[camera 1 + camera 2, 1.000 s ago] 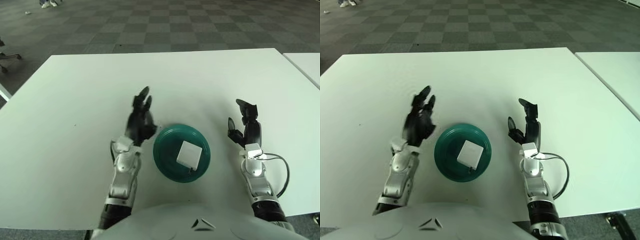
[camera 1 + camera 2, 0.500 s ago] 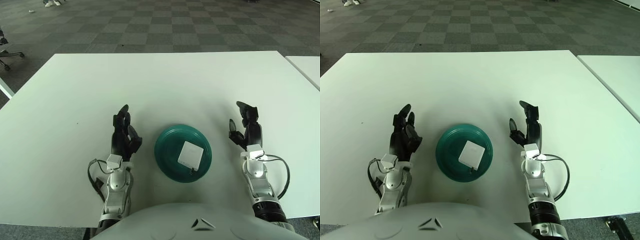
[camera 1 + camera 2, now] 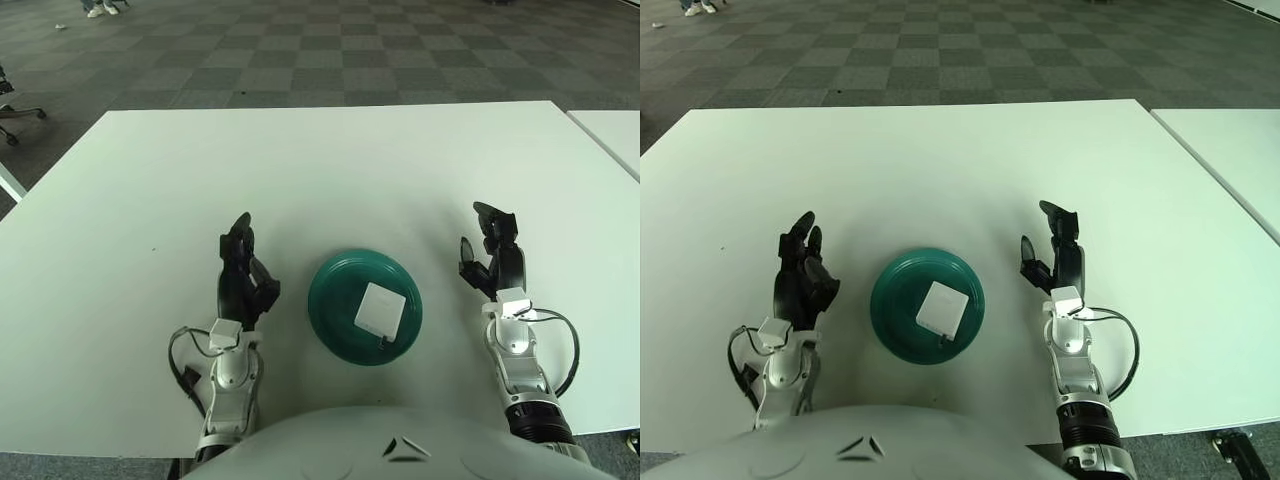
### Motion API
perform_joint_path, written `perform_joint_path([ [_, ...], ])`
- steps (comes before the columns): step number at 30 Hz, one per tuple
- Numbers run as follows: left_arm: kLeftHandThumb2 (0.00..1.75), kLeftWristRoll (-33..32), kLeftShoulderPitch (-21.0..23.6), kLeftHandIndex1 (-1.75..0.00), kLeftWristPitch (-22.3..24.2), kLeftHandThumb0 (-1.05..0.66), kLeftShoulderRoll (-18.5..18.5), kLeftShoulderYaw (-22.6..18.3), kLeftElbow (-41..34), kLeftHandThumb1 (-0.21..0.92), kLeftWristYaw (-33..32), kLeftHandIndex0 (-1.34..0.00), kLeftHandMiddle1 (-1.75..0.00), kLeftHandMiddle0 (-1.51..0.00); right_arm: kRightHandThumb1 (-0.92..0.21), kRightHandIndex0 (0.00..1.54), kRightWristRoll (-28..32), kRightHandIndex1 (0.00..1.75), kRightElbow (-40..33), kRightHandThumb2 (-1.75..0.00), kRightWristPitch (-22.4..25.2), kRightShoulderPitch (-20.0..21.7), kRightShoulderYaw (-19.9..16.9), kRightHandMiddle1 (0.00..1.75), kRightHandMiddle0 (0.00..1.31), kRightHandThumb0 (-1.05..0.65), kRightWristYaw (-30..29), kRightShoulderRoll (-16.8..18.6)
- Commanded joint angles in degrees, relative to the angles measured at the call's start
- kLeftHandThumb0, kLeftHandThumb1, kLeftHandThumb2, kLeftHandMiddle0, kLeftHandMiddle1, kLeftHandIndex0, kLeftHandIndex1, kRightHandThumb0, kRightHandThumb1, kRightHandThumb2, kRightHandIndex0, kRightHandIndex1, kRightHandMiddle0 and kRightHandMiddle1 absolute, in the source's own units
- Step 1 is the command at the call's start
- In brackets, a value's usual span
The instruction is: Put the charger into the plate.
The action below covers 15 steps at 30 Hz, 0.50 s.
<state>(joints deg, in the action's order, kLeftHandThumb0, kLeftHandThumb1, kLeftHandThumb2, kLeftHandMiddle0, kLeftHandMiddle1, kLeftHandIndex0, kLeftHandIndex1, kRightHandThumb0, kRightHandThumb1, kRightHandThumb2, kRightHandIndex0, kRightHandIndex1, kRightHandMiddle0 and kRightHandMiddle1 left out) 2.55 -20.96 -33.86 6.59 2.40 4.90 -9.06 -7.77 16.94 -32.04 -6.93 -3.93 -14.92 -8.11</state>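
A white square charger (image 3: 380,309) lies inside the round teal plate (image 3: 332,290) on the white table, near my body. My left hand (image 3: 243,272) is upright to the left of the plate, fingers spread, holding nothing and apart from the plate. My right hand (image 3: 491,252) is upright to the right of the plate, fingers open and empty. The same scene shows in the right eye view, with the charger (image 3: 940,306) in the plate (image 3: 895,292).
The white table (image 3: 330,170) stretches far ahead and to both sides. A second white table (image 3: 615,130) stands at the right edge. Dark checkered carpet lies beyond. A cable (image 3: 565,340) loops off my right forearm.
My left hand has pulled back from the plate's left rim toward my body and further left. The charger stays in the plate. My right hand has not moved.
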Motion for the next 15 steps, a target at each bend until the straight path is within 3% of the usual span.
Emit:
perform_joint_path([
  [1,1.09,0.89,-4.08,-0.66,1.07,-0.93,0.4,0.34,1.41,0.92,-0.1,0.0,-0.02,-0.23,-0.92,0.28,-0.47,0.0,7.51,-0.65,-0.76,-4.85,0.07,0.94,0.0,-0.78,0.48,0.85],
  [9,1.07,0.33,-6.12,-0.68,1.04,-0.91,1.38,1.78,0.23,0.92,0.32,0.0,-0.02,-0.24,-0.92,0.28,-0.32,0.0,7.41,-0.65,-0.72,-4.81,-0.28,0.94,0.0,-0.78,0.91,0.8],
  [15,1.03,-2.2,-11.17,-0.67,0.95,-0.9,3.42,5.53,-3.22,0.92,1.26,0.0,-0.02,-0.25,-0.92,0.28,-0.43,0.0,7.32,-0.65,-0.79,-4.94,-0.37,0.94,0.0,-0.78,1.0,0.94],
])
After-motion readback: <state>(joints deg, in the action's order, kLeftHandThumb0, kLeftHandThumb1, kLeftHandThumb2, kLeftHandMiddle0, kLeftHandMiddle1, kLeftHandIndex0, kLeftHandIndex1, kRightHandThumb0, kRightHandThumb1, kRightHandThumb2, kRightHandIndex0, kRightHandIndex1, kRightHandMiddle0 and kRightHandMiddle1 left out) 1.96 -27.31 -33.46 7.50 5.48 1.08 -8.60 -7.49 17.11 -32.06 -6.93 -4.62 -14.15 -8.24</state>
